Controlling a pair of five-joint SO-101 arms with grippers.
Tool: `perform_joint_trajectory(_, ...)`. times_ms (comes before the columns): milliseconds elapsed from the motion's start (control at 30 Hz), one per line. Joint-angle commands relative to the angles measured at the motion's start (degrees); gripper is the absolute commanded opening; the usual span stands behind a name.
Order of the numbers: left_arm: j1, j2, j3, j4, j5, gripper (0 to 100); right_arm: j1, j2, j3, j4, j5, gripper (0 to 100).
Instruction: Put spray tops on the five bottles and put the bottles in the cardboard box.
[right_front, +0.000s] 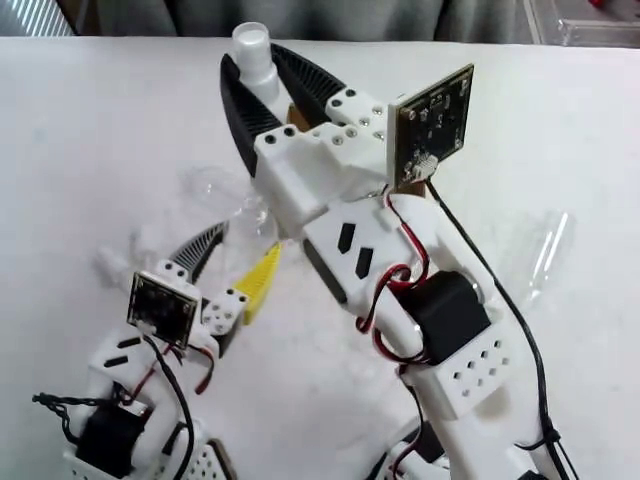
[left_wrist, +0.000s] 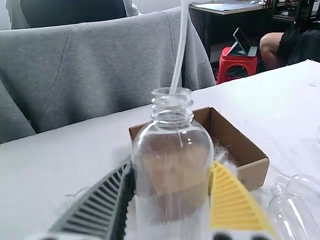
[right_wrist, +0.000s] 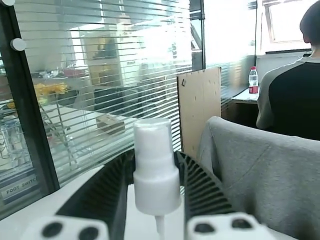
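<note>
- Your right pincer (right_front: 255, 62), black-fingered, grips a white spray top (right_front: 252, 42) near the far edge of the bench (right_front: 560, 120).
- Your left pincer (right_front: 247, 238), one finger grey and one yellow, clasps a clear bottle (right_front: 250, 215) left of the middle.
- A second bottle (right_front: 545, 255) lies on its side toward the right edge.

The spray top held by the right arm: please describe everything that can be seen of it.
The spray top looks like white plastic: a round head above a wider smooth collar, with a thin pale dip tube hanging below. It is roughly upright, clamped at the collar between the black ribbed jaws of the right gripper. It hangs above the clear bottle, and the tube passes down into that bottle's open neck. The collar is not yet seated on the neck.
</note>
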Motion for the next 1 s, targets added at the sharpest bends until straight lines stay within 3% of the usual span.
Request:
perform_joint_trajectory(0,0.2,-1.0,-0.4,-1.3,-0.2,8,-1.0,-0.5,-1.7,0.1,0.2,1.5)
perform_joint_trajectory(300,0.2,-1.0,-0.5,-1.5,0.0,8,-2.2,-0.8,0.7,6.3,-3.0,1.5)
perform_joint_trajectory(800,0.2,-1.0,-0.6,-1.4,0.1,8,-2.3,-8.9,17.4,6.4,-5.9,1.9)
perform_joint_trajectory(967,0.2,-1.0,-0.6,-1.7,0.2,8,-2.3,-12.6,22.9,6.5,-5.9,12.5)
